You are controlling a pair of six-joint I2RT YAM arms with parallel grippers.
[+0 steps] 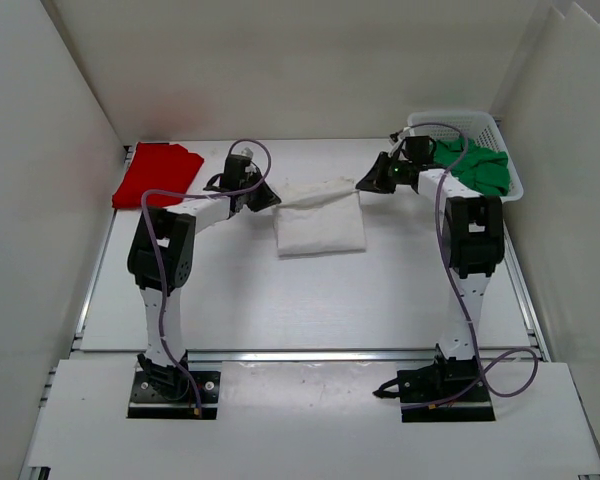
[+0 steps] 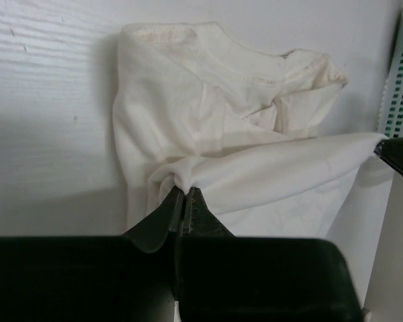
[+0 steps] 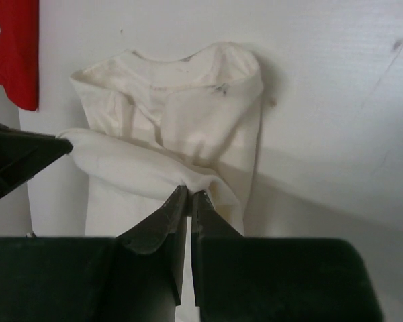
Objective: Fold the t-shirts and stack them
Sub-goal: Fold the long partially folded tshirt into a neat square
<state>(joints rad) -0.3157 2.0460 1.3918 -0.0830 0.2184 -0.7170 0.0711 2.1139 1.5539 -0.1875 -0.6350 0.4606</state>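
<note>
the left gripper [image 1: 268, 199] and right gripper [image 1: 364, 185] each have their jaws clamped on the white shirt [image 1: 320, 228], a fold stretched between them over the counter [image 1: 280, 300].

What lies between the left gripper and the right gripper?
Only an edge of the white t-shirt, stretched from the left gripper to the right gripper, each shut on it. The top view shows it.
</note>
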